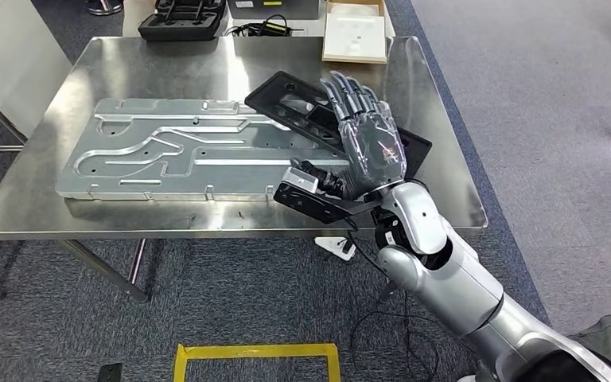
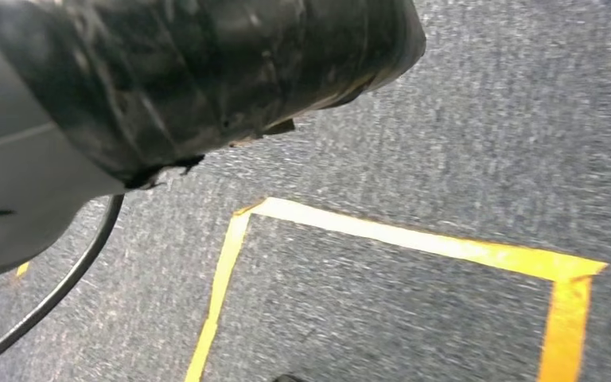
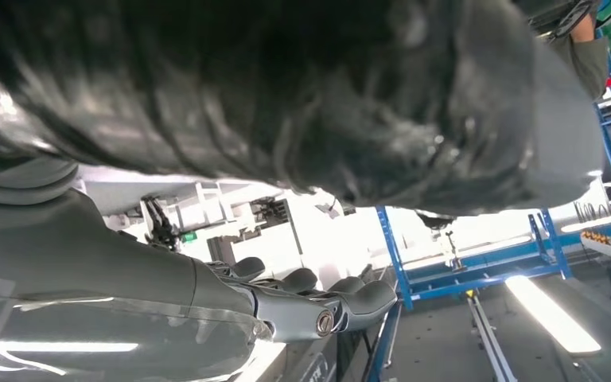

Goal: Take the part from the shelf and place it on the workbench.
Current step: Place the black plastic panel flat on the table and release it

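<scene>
Black flat part (image 1: 302, 107) lying slantwise on the right half of the steel surface (image 1: 127, 64).
It is under the open right hand (image 1: 370, 143), fingers (image 1: 350, 91) laid across it, overlapping the grey aluminium plate (image 1: 167, 151); left-hand fingers cannot be told.

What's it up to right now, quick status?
Right hand is open above flat black plastic part on steel workbench. Left hand out of sight. Long grey metal plate lies beneath part's far end.
</scene>
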